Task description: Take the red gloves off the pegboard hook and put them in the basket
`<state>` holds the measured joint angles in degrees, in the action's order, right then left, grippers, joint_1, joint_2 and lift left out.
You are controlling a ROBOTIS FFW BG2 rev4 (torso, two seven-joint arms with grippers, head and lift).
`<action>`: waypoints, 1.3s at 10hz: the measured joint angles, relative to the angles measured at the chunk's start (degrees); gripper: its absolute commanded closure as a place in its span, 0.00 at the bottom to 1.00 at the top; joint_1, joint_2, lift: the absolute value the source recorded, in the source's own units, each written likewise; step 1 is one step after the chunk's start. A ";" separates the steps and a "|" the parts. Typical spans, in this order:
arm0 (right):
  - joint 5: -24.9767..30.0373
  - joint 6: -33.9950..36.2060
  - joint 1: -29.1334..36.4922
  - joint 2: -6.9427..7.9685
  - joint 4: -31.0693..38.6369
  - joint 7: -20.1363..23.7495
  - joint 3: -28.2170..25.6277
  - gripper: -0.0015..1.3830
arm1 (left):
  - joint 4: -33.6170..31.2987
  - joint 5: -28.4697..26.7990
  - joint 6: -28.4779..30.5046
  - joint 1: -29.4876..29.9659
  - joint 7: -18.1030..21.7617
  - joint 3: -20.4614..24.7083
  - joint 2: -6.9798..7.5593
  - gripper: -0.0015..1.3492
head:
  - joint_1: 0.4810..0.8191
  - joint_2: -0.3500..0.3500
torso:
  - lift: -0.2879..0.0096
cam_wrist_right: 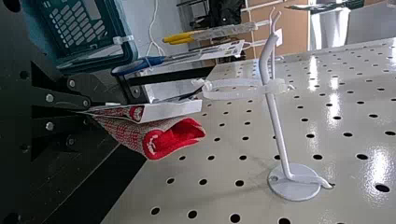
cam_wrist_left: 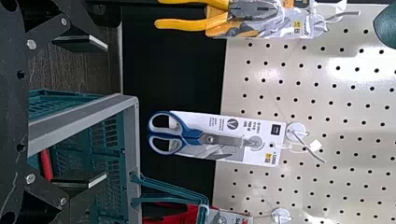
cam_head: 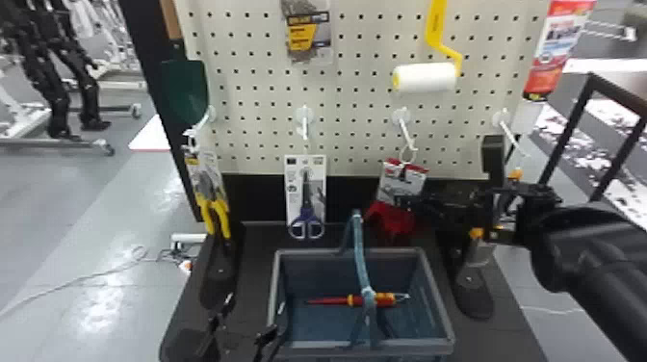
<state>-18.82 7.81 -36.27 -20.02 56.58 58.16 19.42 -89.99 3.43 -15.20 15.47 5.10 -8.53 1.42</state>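
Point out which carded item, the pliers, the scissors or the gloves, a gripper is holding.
The red gloves, right of the scissors in the head view: the right gripper is shut on them, while scissors and pliers hang untouched.

red gloves (cam_head: 392, 219) beside a cream pegboard (cam_head: 356, 106), a teal basket (cam_wrist_left: 98, 135) rimmed in grey, yellow-handled pliers (cam_wrist_left: 191, 21).

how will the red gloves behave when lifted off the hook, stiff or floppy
The gloves will probably flop, since the knit cuff bulges loosely away from the card. The card looks flat, so it should be fairly stiff. They may snag at first, as a plastic loop rings the hook.
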 measured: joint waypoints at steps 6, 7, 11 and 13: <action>1.92 1.53 1.46 -0.06 2.80 -0.11 -2.09 0.93 | -0.32 -0.06 -0.01 0.52 0.00 0.31 0.05 0.24 | 0.20 0.50 | 0.63; 3.42 2.78 2.37 -0.44 5.25 -0.76 -3.21 0.93 | -0.58 -0.14 -0.01 0.83 0.00 0.53 0.02 0.24 | 0.20 0.50 | 0.63; 11.28 11.74 10.13 -2.55 21.42 -2.36 -13.76 0.93 | -0.86 -0.26 0.11 1.14 0.00 0.70 -0.05 0.24 | 0.20 0.50 | 0.63; 13.17 14.98 13.65 -2.00 28.60 -2.72 -18.29 0.93 | -0.89 -0.33 0.15 1.35 0.00 0.75 -0.23 0.24 | 0.20 0.50 | 0.63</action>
<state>-5.66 22.80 -22.63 -22.01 85.18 55.44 1.14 -90.88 3.10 -15.06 16.81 5.10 -7.78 1.20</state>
